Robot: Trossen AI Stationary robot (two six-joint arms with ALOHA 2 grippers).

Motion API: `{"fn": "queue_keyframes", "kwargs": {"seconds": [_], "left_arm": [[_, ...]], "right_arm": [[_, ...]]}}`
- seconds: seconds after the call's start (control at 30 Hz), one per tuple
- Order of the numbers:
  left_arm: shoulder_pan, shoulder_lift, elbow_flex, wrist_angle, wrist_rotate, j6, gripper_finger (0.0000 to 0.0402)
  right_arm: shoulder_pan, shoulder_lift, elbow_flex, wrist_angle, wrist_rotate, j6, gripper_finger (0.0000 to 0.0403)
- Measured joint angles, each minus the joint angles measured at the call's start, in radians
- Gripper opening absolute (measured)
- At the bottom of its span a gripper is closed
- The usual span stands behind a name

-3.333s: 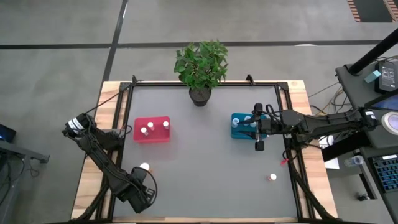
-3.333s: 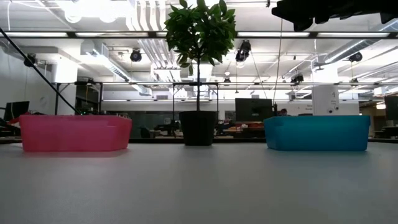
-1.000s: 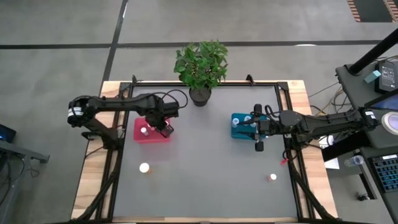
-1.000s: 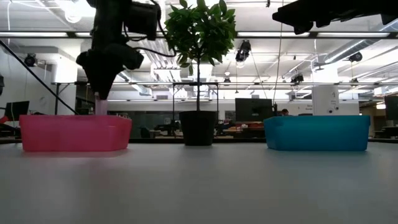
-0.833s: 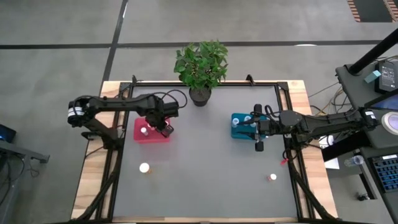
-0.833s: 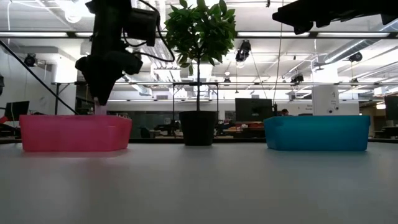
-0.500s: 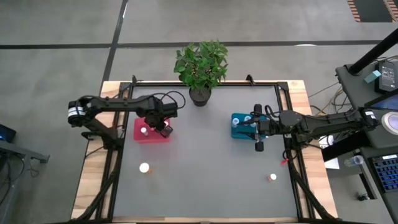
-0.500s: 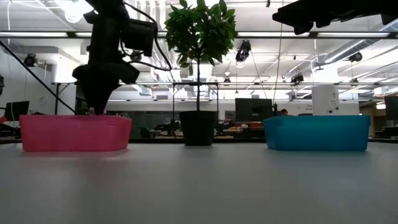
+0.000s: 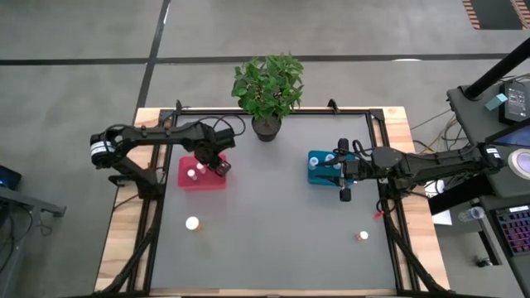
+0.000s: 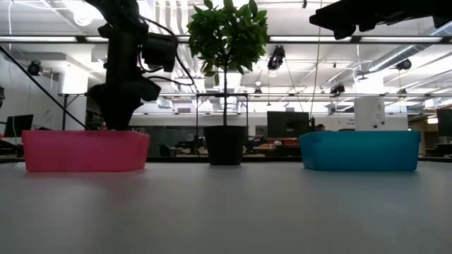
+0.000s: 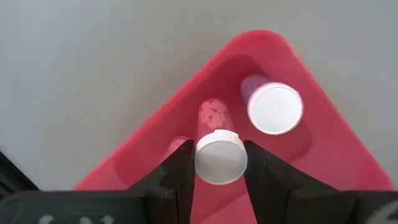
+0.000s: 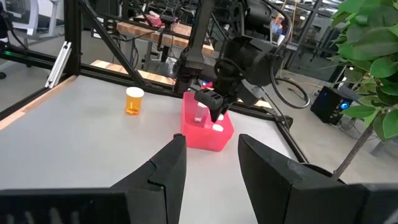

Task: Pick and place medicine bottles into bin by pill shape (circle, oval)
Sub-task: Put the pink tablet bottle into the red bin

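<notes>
The left arm reaches in from the counter's left edge, elbow bent, with the left gripper pointing down into the red bin; its jaws are closed around a clear bottle just under the white cap, as the left wrist view shows. That view looks straight down into the bin, where pink round pills show through the held bottle's body and a second capped bottle stands just beside it; no label or writing can be read on either. The right arm stretches in from the right side, and the right gripper hangs above the teal bin; its jaws stand a little apart with nothing between them. From above, two stray bottles show on the counter, one white-capped at the front left and a small one at the front right. The right wrist view shows the front left one, an orange bottle standing on the counter. The low view shows both bins from the side, the potted plant between them, and the left gripper sunk behind the red bin's rim, its tips hidden.
</notes>
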Motion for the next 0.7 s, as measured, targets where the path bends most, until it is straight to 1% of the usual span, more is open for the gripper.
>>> {"fn": "queue_keyframes", "kwargs": {"seconds": [0.7], "left_arm": [[0.014,0.0,-0.006,0.005,0.001,0.001,0.0099]], "right_arm": [[0.0,0.0,0.0,-0.002,0.0,-0.003,0.0137]]}}
